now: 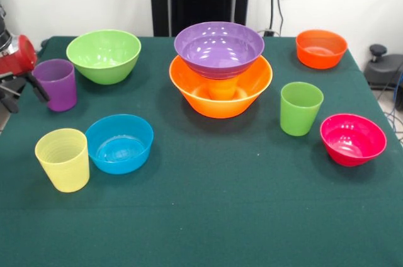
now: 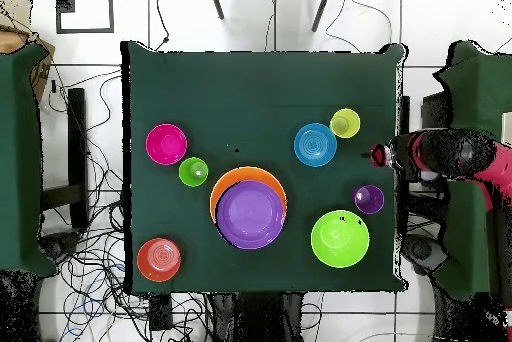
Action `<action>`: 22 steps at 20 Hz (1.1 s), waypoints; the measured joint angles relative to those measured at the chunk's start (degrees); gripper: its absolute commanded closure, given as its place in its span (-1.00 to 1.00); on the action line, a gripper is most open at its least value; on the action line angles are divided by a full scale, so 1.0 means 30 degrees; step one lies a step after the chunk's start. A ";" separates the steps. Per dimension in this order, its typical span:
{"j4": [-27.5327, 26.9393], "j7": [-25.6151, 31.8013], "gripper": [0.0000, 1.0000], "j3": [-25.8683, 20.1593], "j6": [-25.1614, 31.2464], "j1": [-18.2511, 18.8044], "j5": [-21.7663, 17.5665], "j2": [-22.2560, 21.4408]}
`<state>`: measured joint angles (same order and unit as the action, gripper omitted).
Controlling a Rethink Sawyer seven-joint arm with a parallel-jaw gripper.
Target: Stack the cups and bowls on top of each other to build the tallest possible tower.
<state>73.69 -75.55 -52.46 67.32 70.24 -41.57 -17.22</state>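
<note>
You have the dark green cloth-covered table (image 1: 208, 216) spread before you, with the red and black arm drawn off past its edge; the gripper (image 1: 28, 84) shows only as dark parts at the left margin of the front view, just beside the purple tumbler, and its fingers are spread wide apart.

The tower (image 1: 220, 68) stands near the middle of the table, toward the pedestal side. Its base is the large glossy orange-yellow plastic bowl (image 1: 220, 94), and the wide purple plastic bowl (image 1: 218, 48) sits above it, propped on a small orange plastic tumbler (image 1: 221, 88) standing inside the base.

The round light green plastic bowl (image 1: 104, 55) stands alone at the far left in the front view. The smaller blue plastic bowl (image 1: 119, 143) sits touching the pale yellow tapered plastic tumbler (image 1: 62, 159). The pink-red plastic bowl (image 1: 352, 139) is at the right edge, near the green plastic tumbler (image 1: 301, 108). The orange-red plastic bowl (image 1: 321, 48) sits at the far right corner. The purple plastic tumbler (image 1: 55, 84) stands upright beside the light green bowl.
</note>
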 measured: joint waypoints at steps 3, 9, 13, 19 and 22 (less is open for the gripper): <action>-0.0237 0.0157 -1.00 0.0030 0.0000 -0.0020 -0.0036 0.0171; -0.0801 0.0157 -1.00 0.0096 0.0000 -0.0151 -0.0099 0.0628; -0.1218 0.0157 -1.00 0.0223 0.0000 -0.0403 -0.0155 0.0916; -0.2031 0.0157 -1.00 0.0691 0.0000 -0.1115 -0.0234 0.1430; -0.2426 0.0157 -1.00 0.0782 0.0000 -0.1414 -0.0309 0.1746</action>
<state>66.41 -75.08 -50.12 67.32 66.00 -42.50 -11.99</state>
